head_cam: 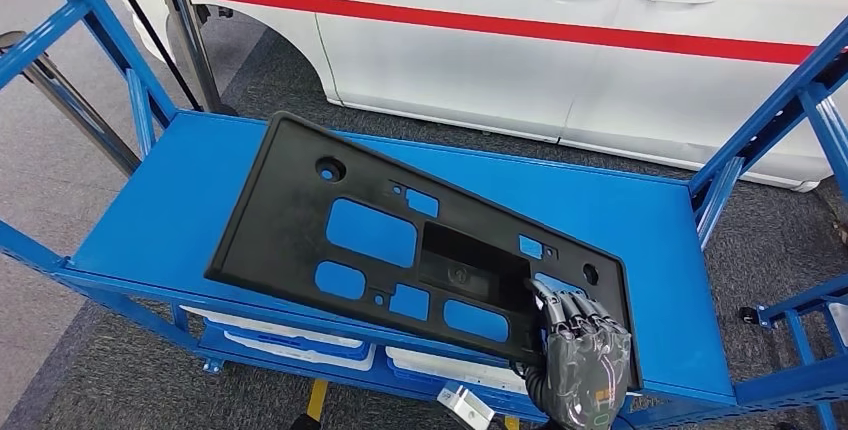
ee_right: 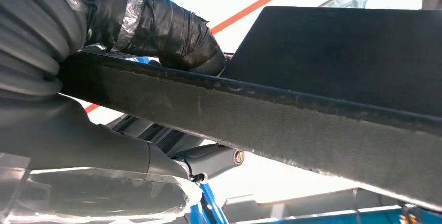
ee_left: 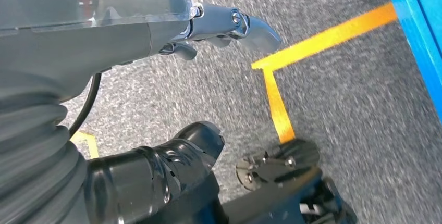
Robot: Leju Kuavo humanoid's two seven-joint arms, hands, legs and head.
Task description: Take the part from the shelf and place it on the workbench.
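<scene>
The part (head_cam: pixel 300 210) is a wide black plastic panel with several cut-outs. It is held up slantwise over the blue shelf top (head_cam: pixel 650 220), its left end highest. My right hand (head_cam: pixel 582 355) grips the near right edge from below the picture. In the right wrist view the panel's edge (ee_right: pixel 312 114) runs between the taped thumb (ee_right: pixel 161 31) and the fingers (ee_right: pixel 208 159) on its other side. My left hand (ee_left: pixel 104 31) hangs over the grey floor, fingers apart, holding nothing.
A white car (head_cam: pixel 480 40) with a red stripe stands close behind the shelf. Blue frame posts (head_cam: pixel 770 120) rise at both ends, with a black stanchion (head_cam: pixel 185 30) at back left. White trays (head_cam: pixel 290 345) sit on the lower level. Yellow floor tape (ee_left: pixel 323 39) and a caster (ee_left: pixel 276 161) lie below.
</scene>
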